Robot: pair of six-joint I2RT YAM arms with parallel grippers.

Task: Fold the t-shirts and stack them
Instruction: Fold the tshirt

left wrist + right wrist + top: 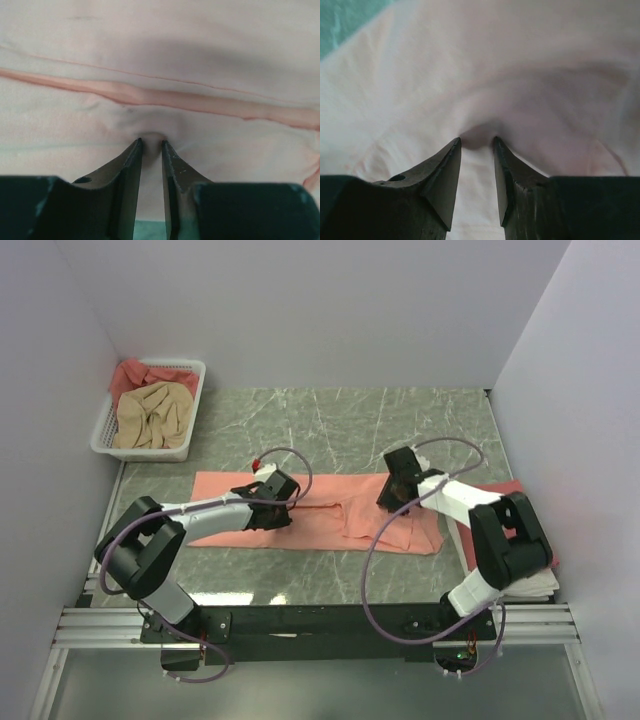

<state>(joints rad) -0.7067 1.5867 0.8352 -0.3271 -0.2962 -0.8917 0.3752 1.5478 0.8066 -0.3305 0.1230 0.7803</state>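
Observation:
A salmon-pink t-shirt [330, 518] lies in a long flat strip across the middle of the table. My left gripper [276, 490] is down on its left part. In the left wrist view the shirt [160, 60] fills the frame, and the left gripper [151, 142] stands with its jaws close together, over a small pucker of cloth. My right gripper [396, 496] is down on the shirt's right part. In the right wrist view the shirt [495, 65] bunches between the tips of the right gripper [477, 140].
A white lattice basket [107, 425] at the back left holds a beige-tan shirt [150, 415] and a rose-red shirt [135, 375]. A rose-red cloth [508, 487] on something white [535, 585] lies at the right under the right arm. Walls enclose the green marble table [340, 420].

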